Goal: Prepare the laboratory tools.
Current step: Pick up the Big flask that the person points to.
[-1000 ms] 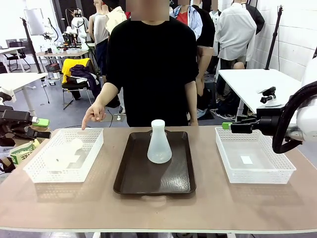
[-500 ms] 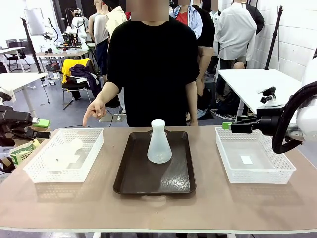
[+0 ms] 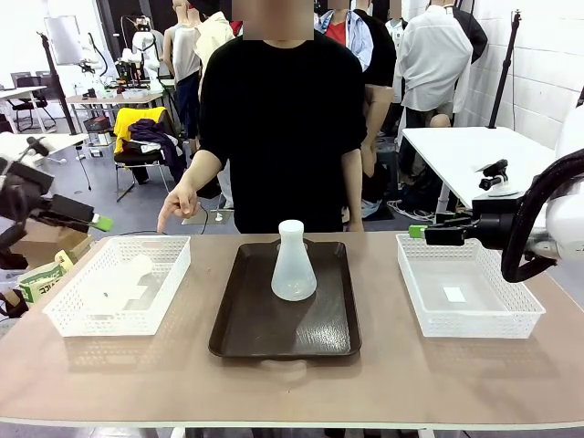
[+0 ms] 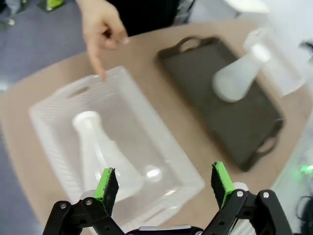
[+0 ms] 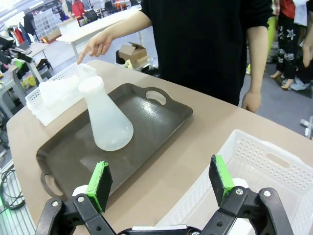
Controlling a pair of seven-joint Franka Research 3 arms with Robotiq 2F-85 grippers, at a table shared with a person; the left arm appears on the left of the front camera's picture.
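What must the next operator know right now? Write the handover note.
Left gripper: jaws open, empty, above the left basket.
Right gripper: jaws open, empty, above the right basket.
Upright flask stands on the tray; lying flask is in the left basket.
Person's hand points at that basket's far rim.
Done: one flask on the tray. Left: probably grip the lying flask and stand it there too.

Black two-finger left hand [image 4: 164, 181] and right hand [image 5: 159, 181] — green pads [image 4: 106, 183], small round screws [image 4: 88, 201].
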